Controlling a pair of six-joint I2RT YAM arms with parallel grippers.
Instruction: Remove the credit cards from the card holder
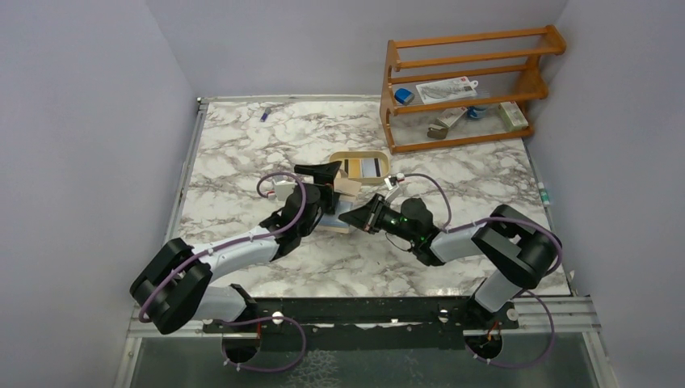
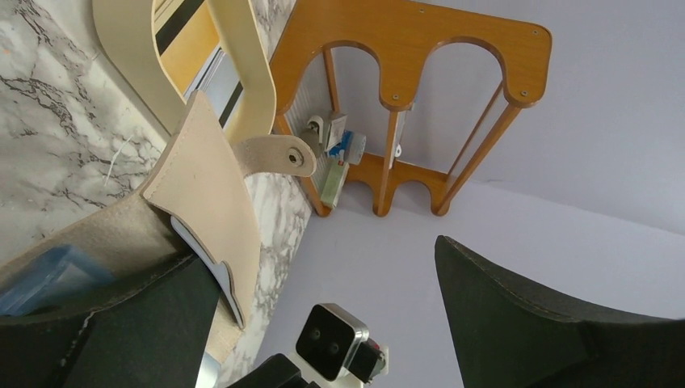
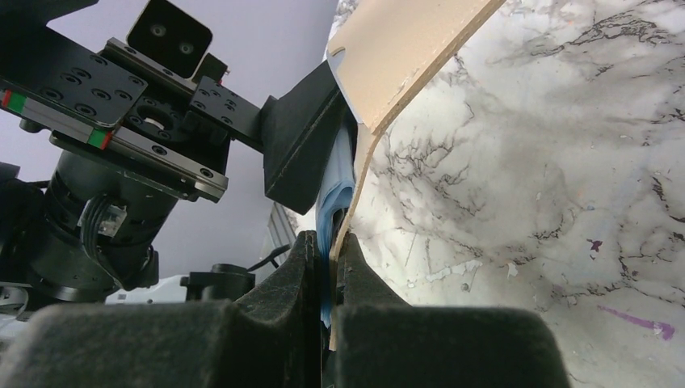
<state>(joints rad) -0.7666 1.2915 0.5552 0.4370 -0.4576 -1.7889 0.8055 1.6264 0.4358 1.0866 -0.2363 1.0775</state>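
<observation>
While pinched along one edge, raised on edge and tilted near the middle of the bench (image 1: 242, 145), just this side of the oval tray (image 2: 250, 73): card holder (image 1: 348, 187). Closed hard on that edge, jaws all but meeting, with tan leather and a sliver of pale blue between them: right tool (image 3: 327, 271). Gripped there, by the look of it, to anchor the wallet and leave its open mouth free. Spread to full width and holding nothing: left tool (image 2: 323, 271), one finger (image 2: 121, 331) laid against the holder's flank, the other well apart in open air. Placed so, probably, to brace the wallet or to close on a card next. Inside the pocket, credit cards (image 2: 48, 275): a pale blue one deep in, a whitish one (image 2: 212, 267) poking past the flap. Undone and hanging free, snap tab (image 2: 279, 155), hence the gaping flap. Lying in the tray, striped cards (image 2: 190, 48), perhaps ones taken out already.

Hard to say whether the right tool grips leather alone or a card with it, the contact line lost in shadow. Hidden behind the left finger: pocket depth and card count. Seen from overhead, holder mostly covered by both wrists, and a pale patch beneath them not identifiable. Far right, wooden rack (image 2: 420, 40), contents too small to name.
</observation>
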